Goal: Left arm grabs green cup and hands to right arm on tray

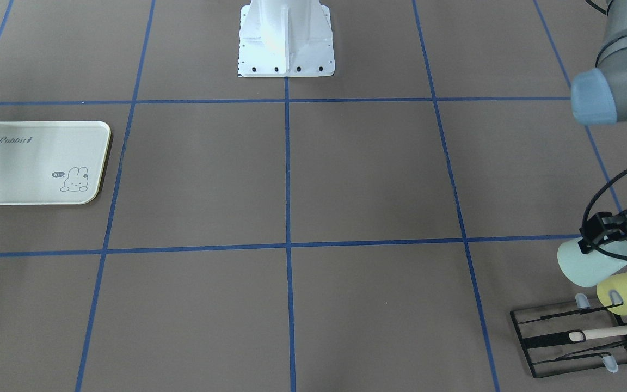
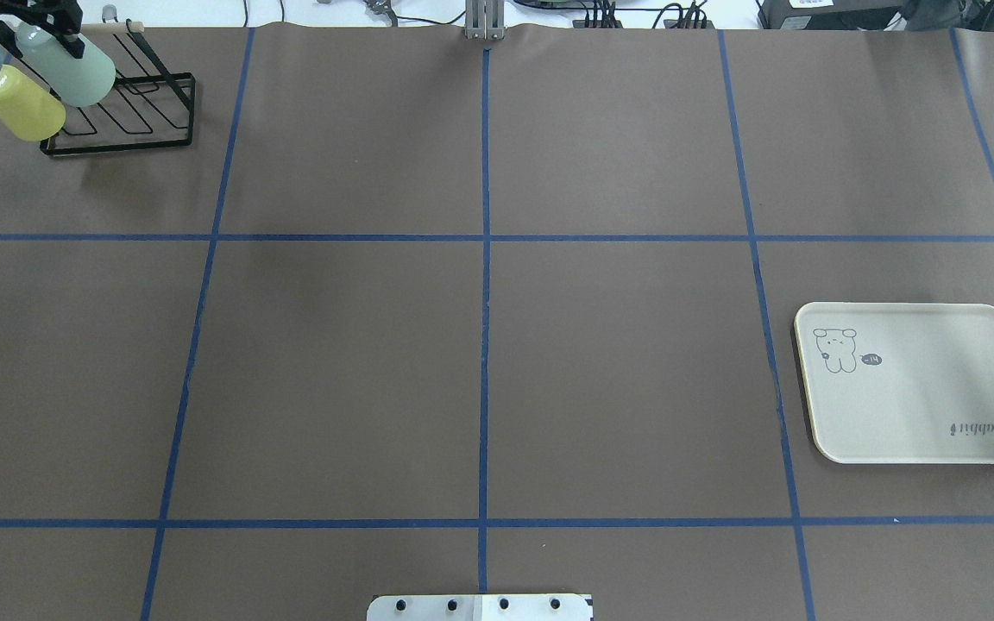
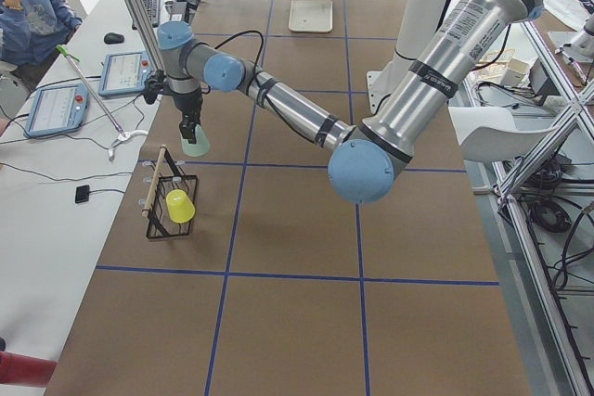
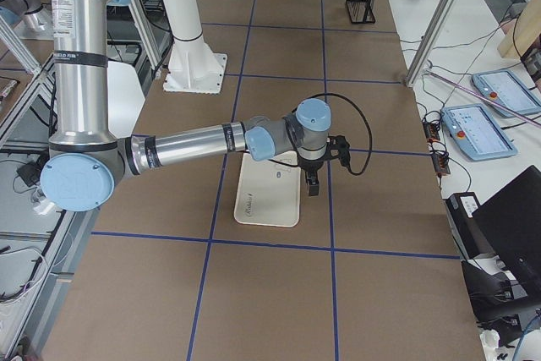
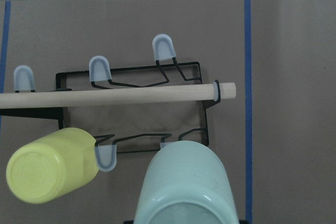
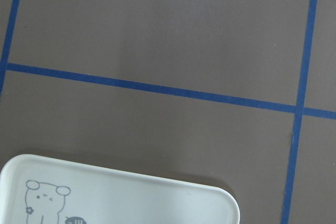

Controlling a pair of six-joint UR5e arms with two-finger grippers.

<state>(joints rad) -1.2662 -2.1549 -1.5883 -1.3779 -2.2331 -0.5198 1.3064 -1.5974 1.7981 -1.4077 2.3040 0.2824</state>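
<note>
Clamping the tilted green cup (image 1: 591,267), left gripper (image 1: 607,234) hangs beside the rack (image 1: 520,326), far left; tray (image 1: 36,163) and right gripper (image 4: 311,185), grip state unreadable, sit well apart, rightward.

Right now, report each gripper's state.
Left gripper: closed, holding the green cup.
Right gripper: holding nothing; whether open or closed cannot be told, as no view shows its fingers clearly.

desk (image 2: 618,371): brown mat, blue tape grid (image 2: 485,345)
side bench (image 3: 56,220): white, teach pendants (image 3: 58,107), loose cables
frame: aluminium post (image 4: 439,23)
operator (image 3: 32,6): blue top, beside bench
light: even, soft shadows
</note>
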